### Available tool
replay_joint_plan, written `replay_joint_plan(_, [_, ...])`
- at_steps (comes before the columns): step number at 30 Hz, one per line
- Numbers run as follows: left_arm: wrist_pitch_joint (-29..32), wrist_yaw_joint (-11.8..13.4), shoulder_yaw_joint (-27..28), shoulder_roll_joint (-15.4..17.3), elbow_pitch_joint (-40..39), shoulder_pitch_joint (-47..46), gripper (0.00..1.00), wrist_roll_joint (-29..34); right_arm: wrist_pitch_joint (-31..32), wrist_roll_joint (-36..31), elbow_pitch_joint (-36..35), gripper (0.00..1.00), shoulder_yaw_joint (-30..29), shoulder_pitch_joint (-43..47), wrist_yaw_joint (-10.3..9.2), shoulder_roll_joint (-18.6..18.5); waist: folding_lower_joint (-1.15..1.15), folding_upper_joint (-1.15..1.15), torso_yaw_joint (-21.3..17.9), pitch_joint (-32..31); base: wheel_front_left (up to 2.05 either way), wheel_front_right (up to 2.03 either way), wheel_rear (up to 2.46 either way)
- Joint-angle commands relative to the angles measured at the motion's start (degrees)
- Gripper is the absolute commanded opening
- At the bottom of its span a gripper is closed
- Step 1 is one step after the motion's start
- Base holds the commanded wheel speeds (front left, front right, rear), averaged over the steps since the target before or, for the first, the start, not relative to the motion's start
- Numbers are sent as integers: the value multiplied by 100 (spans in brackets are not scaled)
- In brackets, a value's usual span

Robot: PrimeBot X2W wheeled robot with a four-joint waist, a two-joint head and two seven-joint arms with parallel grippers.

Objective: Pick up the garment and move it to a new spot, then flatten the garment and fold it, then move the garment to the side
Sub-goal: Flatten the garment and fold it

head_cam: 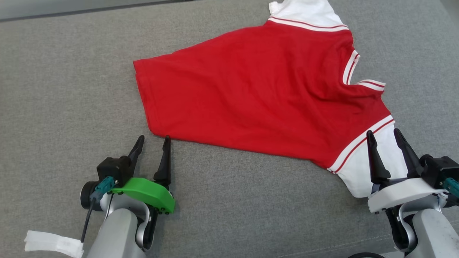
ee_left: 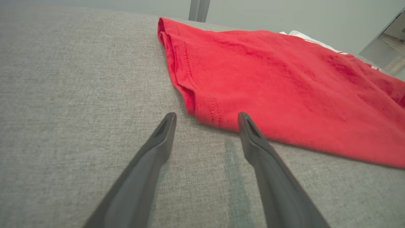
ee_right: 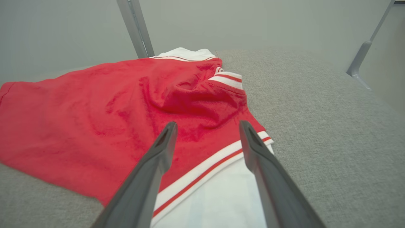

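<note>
A gray, coarsely woven tabletop spreads across the head view, with a faint seam running along its lower right part and a dark strip along its far edge at the upper left. In the right wrist view a slanted metal post rises behind the tabletop against a plain pale wall, and a thinner bent bar stands at the right.

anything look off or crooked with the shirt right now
The red shirt lies skewed, running diagonally across the grey surface rather than squared up. The cloth just below the collar is bunched into a raised ridge, so it is not flat there. No damage is visible.
</note>
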Motion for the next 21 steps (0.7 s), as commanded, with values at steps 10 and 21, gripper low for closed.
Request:
replay_joint_plan(10, [4,-86,81,21,281,-352,42,28,-8,18,48,100,-43,-129,-8,-21,-1,-1,-269,371,0,0,0])
replay_joint_plan(21, [-2,-170,-311,17,-963,-714,0,-147,-9,32,179,100,-16,-183,-8,112,-1,-1,-178,366,0,0,0])
